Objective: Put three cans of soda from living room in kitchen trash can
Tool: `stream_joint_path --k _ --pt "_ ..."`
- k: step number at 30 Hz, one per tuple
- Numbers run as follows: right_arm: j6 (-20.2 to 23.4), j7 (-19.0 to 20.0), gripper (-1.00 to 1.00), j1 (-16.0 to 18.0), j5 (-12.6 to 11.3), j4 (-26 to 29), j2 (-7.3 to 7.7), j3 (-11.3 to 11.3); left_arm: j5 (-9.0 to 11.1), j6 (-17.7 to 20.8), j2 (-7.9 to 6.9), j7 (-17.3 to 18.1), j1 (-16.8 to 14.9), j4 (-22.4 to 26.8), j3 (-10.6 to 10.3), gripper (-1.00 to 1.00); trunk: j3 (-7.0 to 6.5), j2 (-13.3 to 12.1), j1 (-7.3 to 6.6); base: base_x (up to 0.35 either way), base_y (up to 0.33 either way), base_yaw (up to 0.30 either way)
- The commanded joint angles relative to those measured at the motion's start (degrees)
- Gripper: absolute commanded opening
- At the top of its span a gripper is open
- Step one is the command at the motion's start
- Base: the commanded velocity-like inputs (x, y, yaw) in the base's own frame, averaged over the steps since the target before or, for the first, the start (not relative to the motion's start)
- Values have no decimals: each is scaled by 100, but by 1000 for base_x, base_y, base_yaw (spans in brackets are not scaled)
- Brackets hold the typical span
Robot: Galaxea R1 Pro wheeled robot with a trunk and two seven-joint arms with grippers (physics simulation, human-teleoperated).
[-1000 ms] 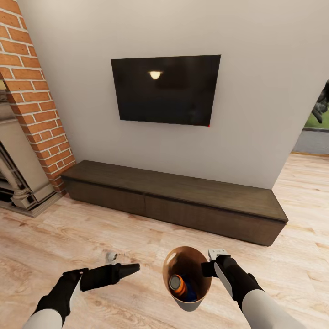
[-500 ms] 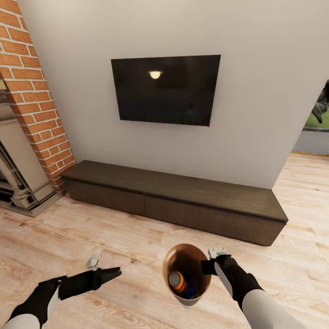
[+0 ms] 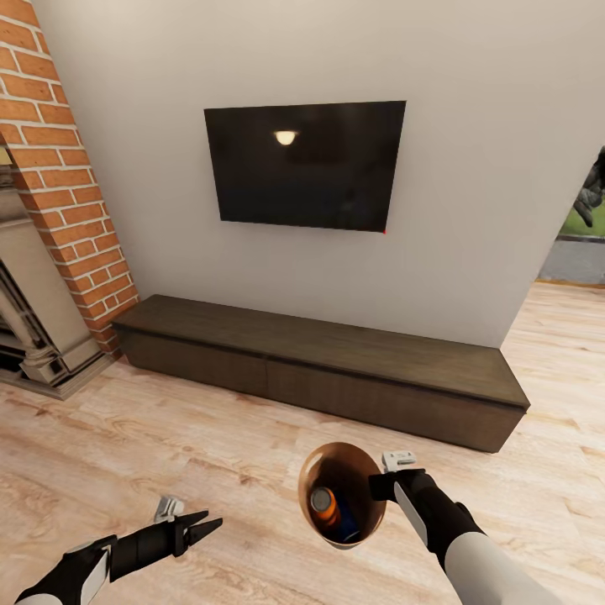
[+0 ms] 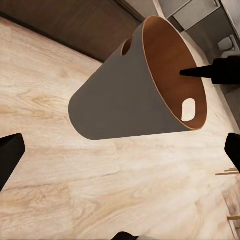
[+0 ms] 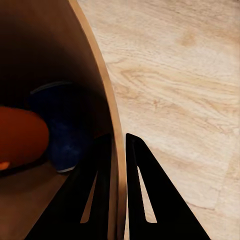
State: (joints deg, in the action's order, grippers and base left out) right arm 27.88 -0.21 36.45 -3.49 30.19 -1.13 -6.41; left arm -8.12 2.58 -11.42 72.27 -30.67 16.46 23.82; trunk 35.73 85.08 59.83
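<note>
— Light wood floor runs under everything, with a white wall behind it. What is the right gripper doing?

— Its two dark fingers are pressed close together on the rim of the trash can, one finger inside the wall and one outside, so the wall is pinched between them. In the head view the right gripper sits at the side of the can's rim, and the can hangs tilted above the floor.

— And inside the can?

— An orange soda can lies against a dark blue soda can at the bottom. The right wrist view shows the same pair, the orange soda can just beside the dark blue soda can. Whether a third lies under them, I cannot tell.

— The left gripper?

— The left gripper is well apart from the trash can, on the side away from the right gripper, low over the floor. Its fingers stand spread with nothing between them; the left wrist view looks between them at the grey outside of the trash can.

— Beyond the can?

— A long dark low cabinet stands against the wall behind the trash can, a black TV hangs above it, and a brick fireplace stands at the cabinet's end, on the left gripper's side.
</note>
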Motion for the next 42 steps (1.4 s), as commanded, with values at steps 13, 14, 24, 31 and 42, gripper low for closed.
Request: stream_joint_path --k 13,14,24,31,42 --pt "-7 39 -100 2 -56 5 -2 0 4 -3 0 5 0 -3 0 100 -1 0 0 0 0 132" --pt "-7 39 -100 2 -56 5 -2 0 4 -3 0 5 0 -3 0 100 -1 0 0 0 0 272" --pt "-6 39 -100 2 -56 5 -2 -1 4 -3 0 6 0 -3 0 100 -1 0 0 0 0 283" --pt "-7 39 -100 2 -56 5 -2 -74 4 -2 0 6 0 -3 0 100 -1 0 0 0 0 286" --pt "-11 30 -100 2 -56 5 -2 -631 4 -3 0 6 0 -3 0 100 -1 0 0 0 0 287"
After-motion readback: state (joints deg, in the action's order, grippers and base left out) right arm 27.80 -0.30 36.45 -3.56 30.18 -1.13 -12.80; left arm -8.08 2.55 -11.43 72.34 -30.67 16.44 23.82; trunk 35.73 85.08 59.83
